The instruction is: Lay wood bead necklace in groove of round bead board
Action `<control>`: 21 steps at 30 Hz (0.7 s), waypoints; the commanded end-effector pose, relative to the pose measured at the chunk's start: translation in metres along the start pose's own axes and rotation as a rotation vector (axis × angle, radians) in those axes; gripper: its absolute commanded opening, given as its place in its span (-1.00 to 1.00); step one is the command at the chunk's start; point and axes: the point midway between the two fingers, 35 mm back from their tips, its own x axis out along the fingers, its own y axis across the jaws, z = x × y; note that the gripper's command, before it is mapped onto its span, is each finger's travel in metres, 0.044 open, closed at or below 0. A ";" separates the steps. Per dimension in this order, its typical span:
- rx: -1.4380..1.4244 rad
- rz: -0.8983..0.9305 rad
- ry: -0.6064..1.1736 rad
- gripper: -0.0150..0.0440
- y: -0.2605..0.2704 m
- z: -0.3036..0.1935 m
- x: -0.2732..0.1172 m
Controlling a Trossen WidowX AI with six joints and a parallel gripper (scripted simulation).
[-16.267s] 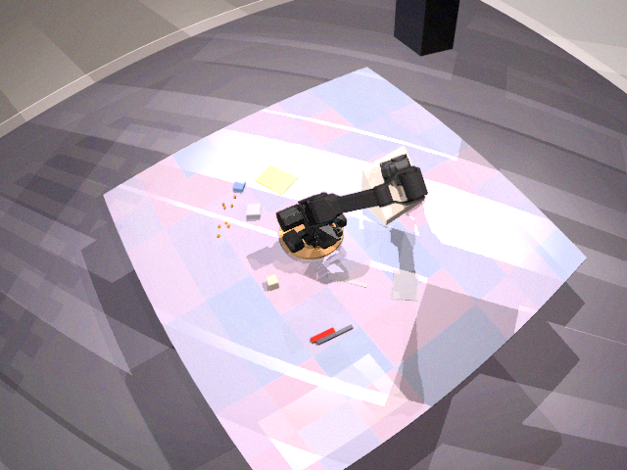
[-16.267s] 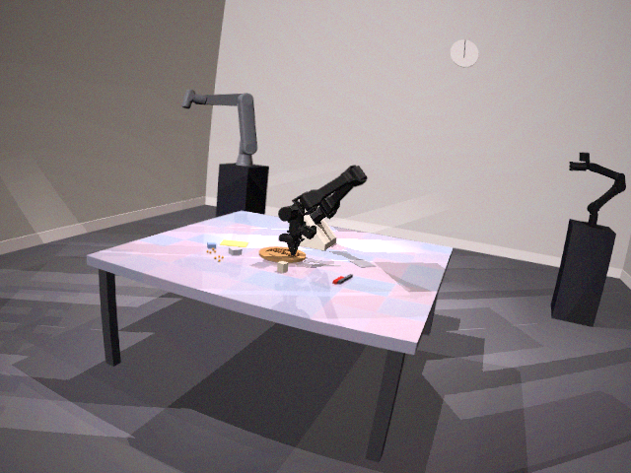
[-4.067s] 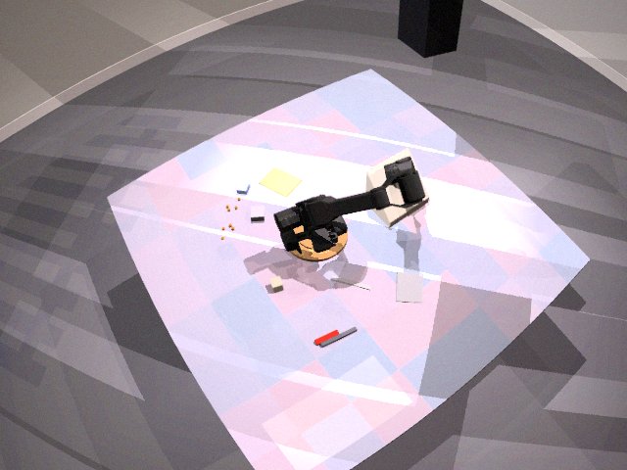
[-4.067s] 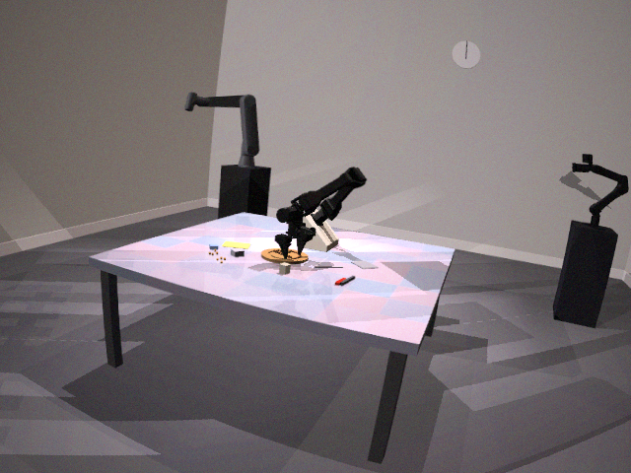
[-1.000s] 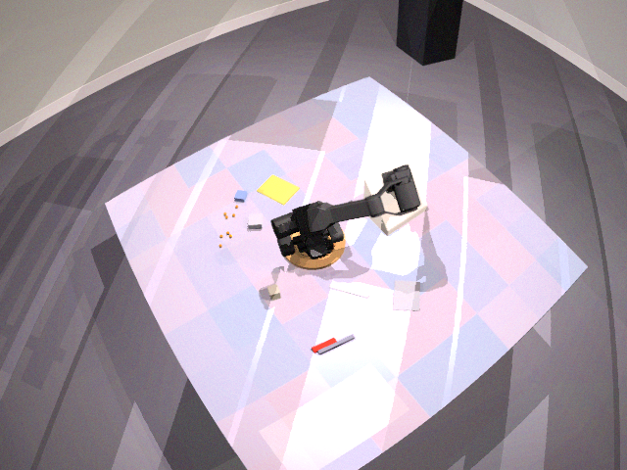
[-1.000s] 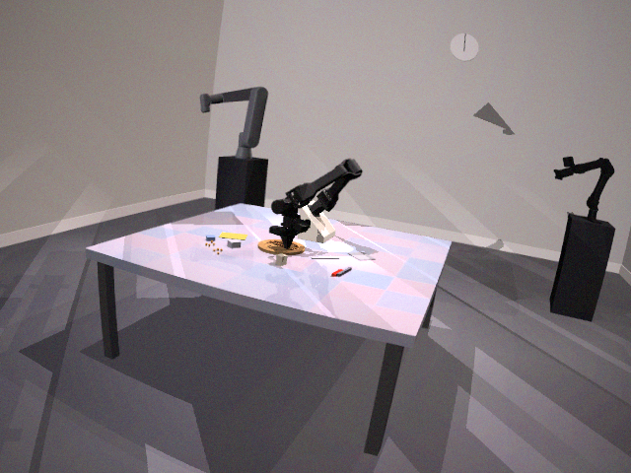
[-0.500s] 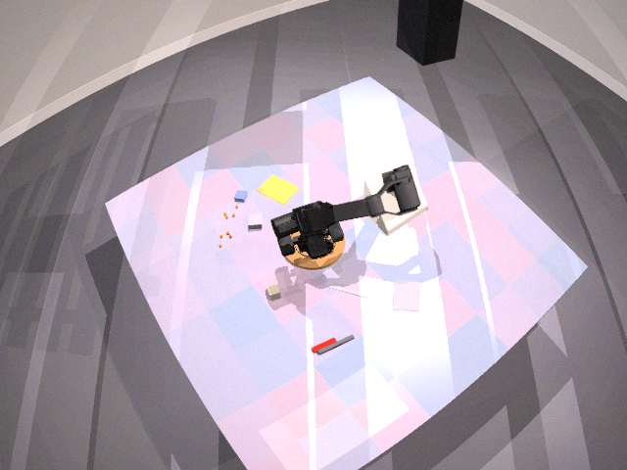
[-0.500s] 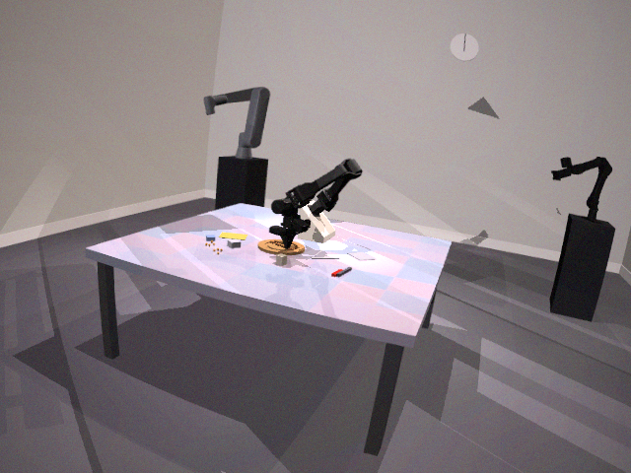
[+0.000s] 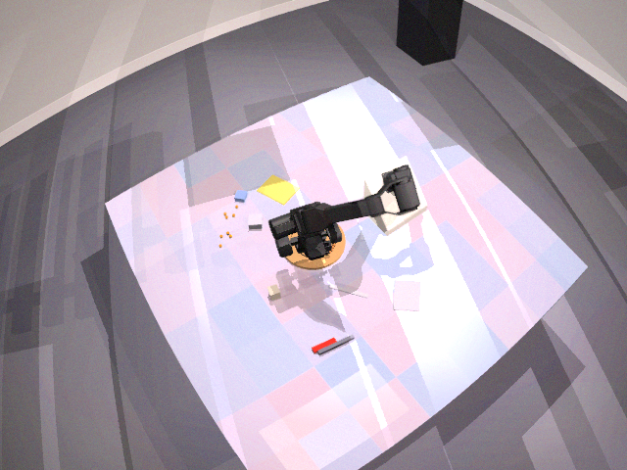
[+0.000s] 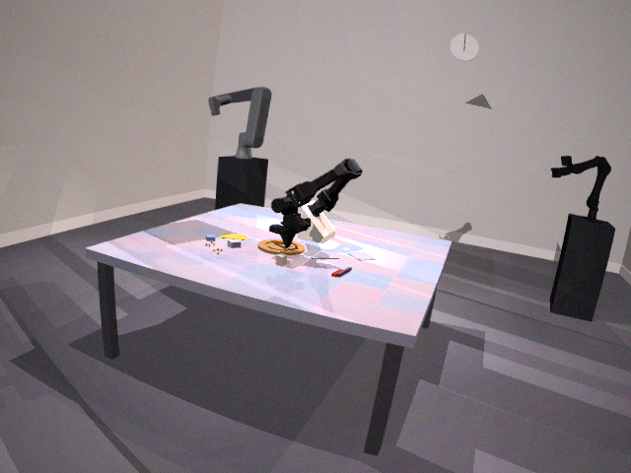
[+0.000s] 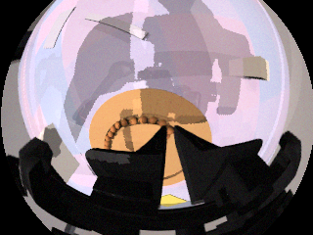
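The round orange-brown bead board point(image 9: 337, 253) point(image 10: 274, 251) point(image 11: 147, 100) lies flat on the table, partly hidden by the arm. The wood bead necklace point(image 11: 124, 122) shows in the wrist view as an arc of brown beads over the board's left and upper part, running up to the fingertips. Its other part is hidden behind the fingers. A bare stretch of groove shows at the board's lower right. My gripper point(image 11: 170, 129) point(image 10: 287, 246) points down low over the board, its fingers nearly together on the necklace, with a bead at the tips. The top view does not show the fingertips.
Around the board are a beige block point(image 9: 273, 292) point(image 11: 256, 68), a grey-white block point(image 9: 255, 222), a blue block point(image 9: 240, 196), a yellow sheet point(image 9: 276, 189) and several small orange balls. A thin rod point(image 9: 349, 291), a pale square point(image 9: 407, 296) and a red marker point(image 9: 323, 345) beside a grey bar also lie there.
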 end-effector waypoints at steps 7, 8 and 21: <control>0.004 0.005 -0.003 -0.49 -0.001 0.002 0.009; 0.004 0.005 -0.003 -0.49 -0.001 0.002 0.009; -0.002 -0.002 0.000 0.58 -0.002 0.002 0.006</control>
